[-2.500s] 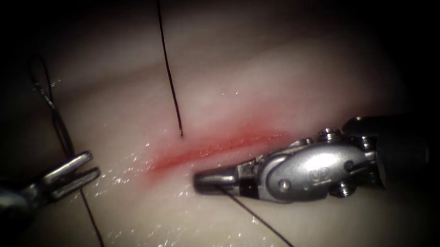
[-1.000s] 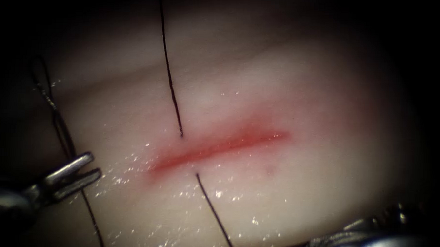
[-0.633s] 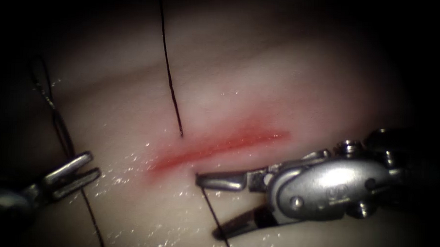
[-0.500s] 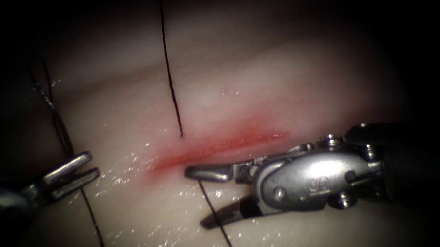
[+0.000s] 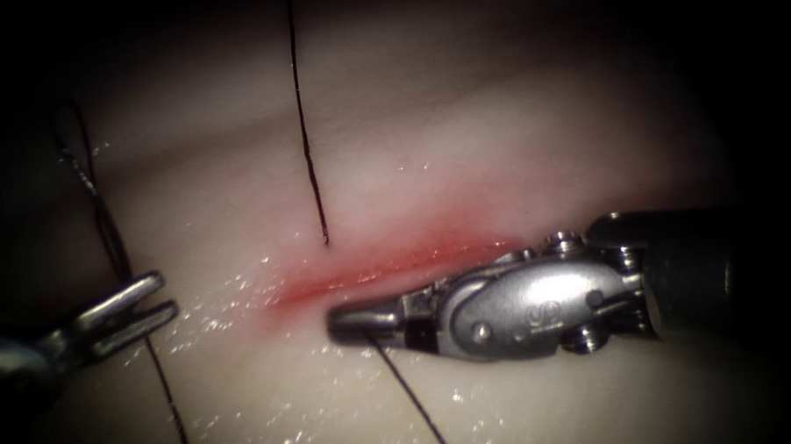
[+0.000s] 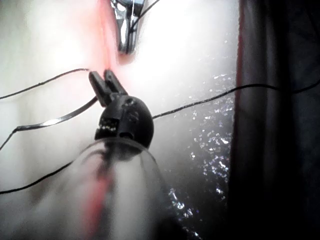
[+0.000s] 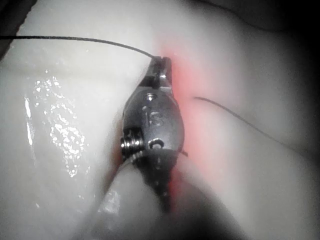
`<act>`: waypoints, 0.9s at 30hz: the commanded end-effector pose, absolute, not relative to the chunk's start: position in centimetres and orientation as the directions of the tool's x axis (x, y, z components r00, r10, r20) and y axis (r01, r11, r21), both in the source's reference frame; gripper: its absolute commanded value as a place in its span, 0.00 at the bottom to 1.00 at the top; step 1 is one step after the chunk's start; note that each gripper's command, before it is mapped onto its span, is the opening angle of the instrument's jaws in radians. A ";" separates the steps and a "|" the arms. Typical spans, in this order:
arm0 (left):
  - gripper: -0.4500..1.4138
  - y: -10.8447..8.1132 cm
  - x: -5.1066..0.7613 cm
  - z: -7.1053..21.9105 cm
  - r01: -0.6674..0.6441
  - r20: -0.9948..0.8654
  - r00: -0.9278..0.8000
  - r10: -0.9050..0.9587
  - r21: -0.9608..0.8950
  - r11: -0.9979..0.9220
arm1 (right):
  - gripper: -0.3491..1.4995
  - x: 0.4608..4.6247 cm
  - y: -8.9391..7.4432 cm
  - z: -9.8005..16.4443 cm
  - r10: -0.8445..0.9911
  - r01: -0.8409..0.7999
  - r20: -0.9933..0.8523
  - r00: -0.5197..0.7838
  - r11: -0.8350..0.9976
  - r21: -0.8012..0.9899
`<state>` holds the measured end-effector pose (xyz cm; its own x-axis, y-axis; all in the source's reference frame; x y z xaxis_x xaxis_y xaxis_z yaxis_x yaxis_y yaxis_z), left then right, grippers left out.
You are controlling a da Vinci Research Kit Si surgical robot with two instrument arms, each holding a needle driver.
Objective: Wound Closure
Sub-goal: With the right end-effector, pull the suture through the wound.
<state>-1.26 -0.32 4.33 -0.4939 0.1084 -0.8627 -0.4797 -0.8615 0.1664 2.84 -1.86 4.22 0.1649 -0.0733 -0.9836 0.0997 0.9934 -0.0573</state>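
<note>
The tissue (image 5: pixel 521 139) has a red cut (image 5: pixel 394 261) running across it. A dark thread (image 5: pixel 306 149) enters the tissue just beyond the cut's left part. It comes out on the near side and trails off as a strand (image 5: pixel 411 398). My right tool (image 5: pixel 352 321) is shut on the thread where it leaves the tissue, as the right wrist view (image 7: pixel 161 67) also shows. My left tool (image 5: pixel 151 303) stands open at the left, off the cut's left end, and holds nothing. The curved needle (image 6: pixel 55 120) lies free on the tissue beside the left tool (image 6: pixel 107 80).
A second thread strand (image 5: pixel 106 225) runs down the left side past the left tool's jaws. Red fluid stains the cut's edges. The tissue surface near the front glistens wet. In the left wrist view the right tool (image 6: pixel 125 30) sits at the cut.
My right tool came back in from the lower right with jaws open, moved left to the thread's exit point and closed on it. The left tool stayed still.
</note>
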 end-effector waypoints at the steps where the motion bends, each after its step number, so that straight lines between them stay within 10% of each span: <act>1: 0.00 -0.3 -1.31 4.4 -0.480 -0.863 -0.493 0.109 0.165 -0.862 | 0.00 2.92 -1.9 4.2 -0.072 0.126 -0.987 0.144 0.991 -0.054; 27: 0.00 -0.4 -1.33 4.4 -0.481 -0.862 -0.494 0.109 0.166 -0.861 | 0.00 2.54 -3.2 2.8 -0.101 0.398 -0.990 0.095 0.916 -0.055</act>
<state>-1.28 -0.33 4.34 -0.4951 0.1086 -0.8620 -0.4811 -0.8605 0.1679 2.46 -3.12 2.80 0.0988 -0.1021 -0.9899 0.3978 0.9158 -0.0548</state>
